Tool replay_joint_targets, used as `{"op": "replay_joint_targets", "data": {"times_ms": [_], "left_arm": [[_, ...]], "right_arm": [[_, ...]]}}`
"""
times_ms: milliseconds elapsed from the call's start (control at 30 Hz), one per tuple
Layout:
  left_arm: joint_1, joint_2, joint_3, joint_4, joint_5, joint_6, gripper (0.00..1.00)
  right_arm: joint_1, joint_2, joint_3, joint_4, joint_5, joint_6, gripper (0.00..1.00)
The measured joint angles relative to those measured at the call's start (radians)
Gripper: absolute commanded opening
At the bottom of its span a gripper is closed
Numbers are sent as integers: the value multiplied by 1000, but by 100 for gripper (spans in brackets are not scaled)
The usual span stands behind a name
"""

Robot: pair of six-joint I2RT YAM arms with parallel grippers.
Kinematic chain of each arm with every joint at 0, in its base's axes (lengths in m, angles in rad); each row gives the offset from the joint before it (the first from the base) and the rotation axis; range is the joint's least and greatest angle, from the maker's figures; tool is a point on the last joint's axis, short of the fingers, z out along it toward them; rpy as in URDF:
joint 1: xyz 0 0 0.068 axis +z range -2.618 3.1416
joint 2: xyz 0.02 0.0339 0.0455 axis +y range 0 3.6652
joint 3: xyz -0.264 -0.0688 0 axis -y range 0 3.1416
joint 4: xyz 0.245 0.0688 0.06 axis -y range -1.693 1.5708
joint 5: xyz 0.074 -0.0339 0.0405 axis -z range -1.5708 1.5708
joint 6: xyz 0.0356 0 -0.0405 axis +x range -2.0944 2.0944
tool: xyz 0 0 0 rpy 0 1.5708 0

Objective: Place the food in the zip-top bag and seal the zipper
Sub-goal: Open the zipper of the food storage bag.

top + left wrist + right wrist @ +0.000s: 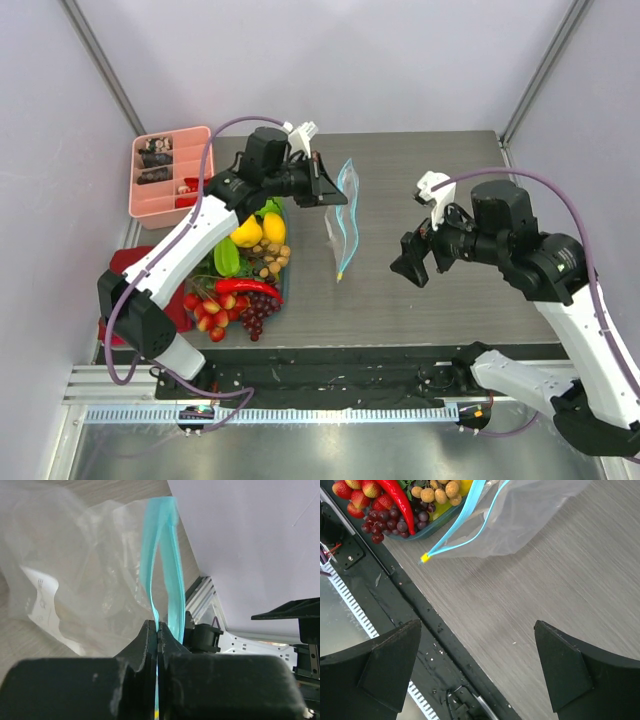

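At the near left of the tabletop [450, 170] the food [245, 270] is heaped in a teal dish [435, 526]. Strawberries, purple grapes and a red chili [248, 287] lie nearest, with brown nuts, a green pepper and yellow lemons behind. A dark red cloth [122, 262] shows under the dish's left side.

Right of centre, the right claw [415, 258] hovers above bare tabletop with its fingers [385, 665] spread wide, gripping nothing, well apart from the bag.

The zip-top bag [338, 235] hangs between the two arms, just right of the food and with none inside. Its zipper [352, 210] runs near to far, and a yellow tab [424, 557] marks the near end, low by the dish. Whether that end touches the tabletop cannot be told.

At the far end, the left claw [333, 193] is pinched tight on the zipper [162, 555], whose two teal strips part beyond the fingertips.

A pink divided tray [170, 175] sits at the far left.
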Motion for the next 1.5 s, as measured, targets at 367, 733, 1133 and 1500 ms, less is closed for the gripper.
{"op": "replay_joint_targets", "data": {"times_ms": [367,733,1133,1500], "left_arm": [[-87,21,58,-46,-122,69,0],[-99,43,58,-48,-140,60,0],[-99,42,27,-44,-136,37,0],[-92,42,24,-20,-104,11,0]], "right_arm": [[0,127,-13,211,87,251,81],[0,209,-83,358,148,407,46],[0,208,-167,372,155,428,52],[0,233,-166,409,168,452,1]]}}
